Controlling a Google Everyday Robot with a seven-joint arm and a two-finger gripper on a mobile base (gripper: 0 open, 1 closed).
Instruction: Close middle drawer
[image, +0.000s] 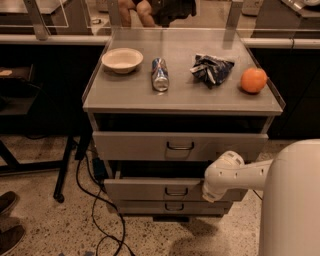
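Observation:
The middle drawer (150, 190) is a grey metal drawer with a small dark wire loop handle (176, 192) at its centre. It stands out from the cabinet, with a dark gap above its front. My white arm reaches in from the right, and its gripper end (209, 191) sits against the right part of the middle drawer's front. The fingers are hidden behind the white wrist.
The top drawer (180, 146), with a taller front, is also pulled out. The thin bottom drawer (170, 206) lies just below. On the cabinet top (180, 95) are a bowl (122, 60), a can (160, 74), a crumpled bag (212, 69) and an orange (253, 80). Cables (95, 200) trail on the floor at left.

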